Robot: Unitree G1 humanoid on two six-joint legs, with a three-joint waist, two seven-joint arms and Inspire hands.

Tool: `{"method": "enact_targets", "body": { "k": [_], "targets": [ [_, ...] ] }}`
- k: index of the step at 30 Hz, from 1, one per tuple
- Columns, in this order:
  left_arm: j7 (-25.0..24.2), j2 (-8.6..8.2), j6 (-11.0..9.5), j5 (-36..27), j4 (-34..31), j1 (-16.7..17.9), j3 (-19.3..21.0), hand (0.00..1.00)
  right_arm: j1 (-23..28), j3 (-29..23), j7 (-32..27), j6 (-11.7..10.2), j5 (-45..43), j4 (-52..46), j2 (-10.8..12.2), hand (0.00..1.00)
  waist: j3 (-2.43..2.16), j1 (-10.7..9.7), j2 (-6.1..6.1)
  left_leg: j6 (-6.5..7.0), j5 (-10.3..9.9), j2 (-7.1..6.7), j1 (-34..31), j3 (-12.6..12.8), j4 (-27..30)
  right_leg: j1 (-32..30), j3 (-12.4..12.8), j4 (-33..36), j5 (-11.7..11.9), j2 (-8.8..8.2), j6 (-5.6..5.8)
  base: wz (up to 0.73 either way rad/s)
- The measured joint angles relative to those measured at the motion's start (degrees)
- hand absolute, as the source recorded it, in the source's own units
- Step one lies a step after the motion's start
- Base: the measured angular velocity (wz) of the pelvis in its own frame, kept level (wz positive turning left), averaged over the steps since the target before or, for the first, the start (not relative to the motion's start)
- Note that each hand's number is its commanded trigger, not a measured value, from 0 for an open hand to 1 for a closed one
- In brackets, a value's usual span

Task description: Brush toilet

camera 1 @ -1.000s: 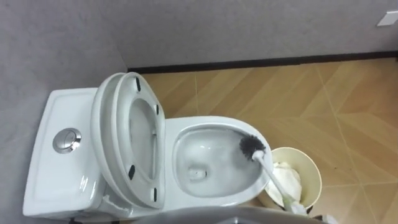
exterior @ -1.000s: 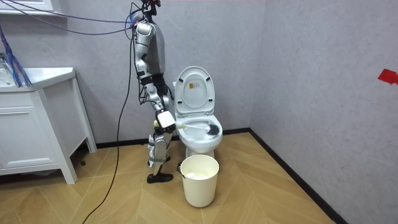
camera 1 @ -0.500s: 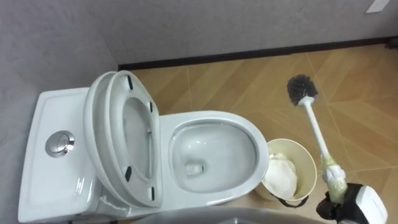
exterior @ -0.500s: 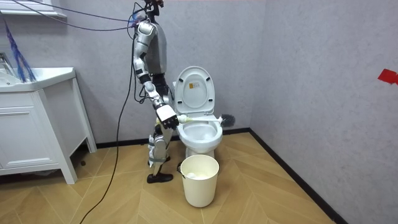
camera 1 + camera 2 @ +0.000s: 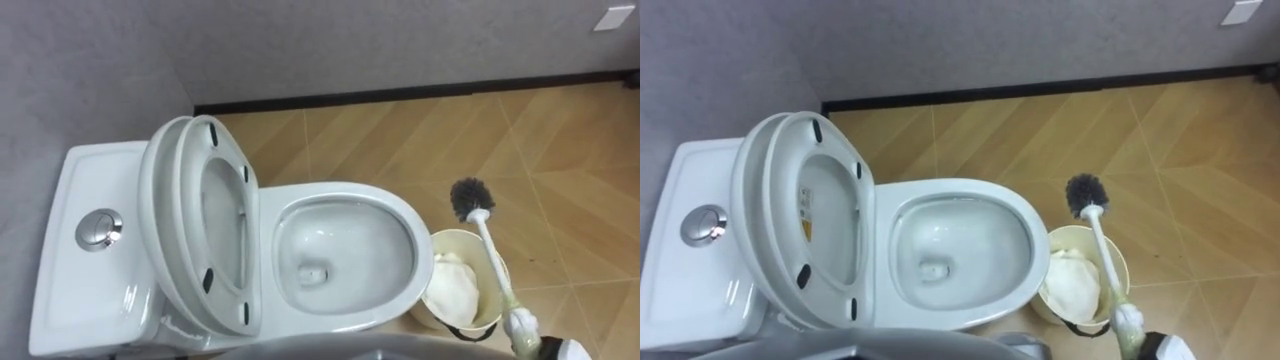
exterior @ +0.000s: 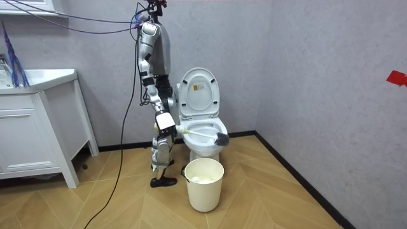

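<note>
The right hand [image 6: 168,128] is closed round the butt of the toilet brush [image 5: 494,262], low at the robot's right side. From there the white handle runs up and away across the waste bin [image 5: 447,235], which stands on the wooden floor just beside the toilet bowl [image 5: 345,190]. The dark bristle head [image 5: 470,197] hangs in the air past the bin's far rim, apart from the bowl and outside it. The robot stands at the side of the toilet, whose seat and lid [image 5: 200,230] are up, so the bowl is open. This looks like a pause between scrubbing strokes. The next move would be to swing the head to the robot's left over the rim and down against the inner wall, keeping the handle off the bin.
</note>
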Motion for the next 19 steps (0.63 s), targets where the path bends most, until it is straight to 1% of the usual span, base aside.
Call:
{"method": "enact_targets", "body": {
  "k": [2,6,9,10,12,16,18,19],
  "targets": [
    [0.0,-0.01,0.0,0.0,0.0,0.0,-0.2,0.00,-0.7,0.0,0.8,1.0,0.0,0.5,0.0,0.00,0.05,0.0,0.08,0.00,0.0,-0.01,0.0,0.0,0.0,0.0,0.0,0.0,0.0,0.00,0.02,0.00],
    [0.0,-0.01,0.1,-0.1,0.0,-0.2,-0.3,0.00,-0.9,0.9,2.0,1.9,0.9,1.6,0.0,0.00,0.07,0.1,0.13,0.00,0.0,0.01,-0.1,0.0,0.0,0.0,-0.1,-0.1,0.0,0.04,0.02,0.00],
    [-0.3,-0.01,0.1,0.0,0.1,-0.3,-0.3,0.00,-1.2,2.0,4.1,2.1,3.5,2.9,0.0,0.00,0.05,0.4,0.20,-0.02,0.0,0.11,-0.2,-0.1,-0.1,0.0,-0.1,-0.5,0.4,0.14,-0.05,-0.01],
    [-0.9,-0.01,0.2,0.0,0.1,-0.3,-0.2,0.00,-1.5,2.1,5.1,2.1,4.3,4.0,-0.1,0.00,0.01,0.4,0.14,-0.02,0.0,0.12,-0.2,-0.1,-0.2,0.0,-0.1,-0.5,0.4,0.16,-0.05,0.00],
    [-1.7,-0.05,0.3,0.2,0.1,-0.5,-0.3,0.00,-1.7,2.2,7.0,3.0,5.7,4.6,0.0,0.00,-0.13,0.6,-0.02,-0.02,0.0,0.11,-0.1,-0.1,-0.5,0.0,-0.2,-0.5,0.4,0.17,-0.05,0.00],
    [-3.4,-0.01,1.2,4.1,0.1,-0.2,-0.4,0.00,-2.5,2.1,10.9,4.6,9.1,6.8,0.0,0.00,-0.27,0.7,-0.31,-0.02,0.0,0.08,-0.1,-0.2,-0.4,0.1,-0.2,-0.1,0.4,0.14,-0.03,0.00],
    [-4.0,-0.05,1.7,4.6,0.2,-0.4,-1.2,0.00,-3.3,2.0,12.1,4.8,10.9,8.5,0.0,0.00,-0.27,0.7,-0.47,-0.02,0.0,0.10,0.1,-0.3,-0.4,0.1,-0.2,0.1,0.4,0.15,-0.03,0.00],
    [-4.3,-0.14,2.0,4.6,0.4,-0.5,-1.3,0.00,-3.6,2.0,12.8,5.4,11.5,9.0,0.0,0.00,-0.26,0.7,-0.53,-0.01,0.0,0.10,0.2,-0.3,-0.4,0.1,-0.1,0.2,0.4,0.15,-0.04,0.00]
  ]
}}
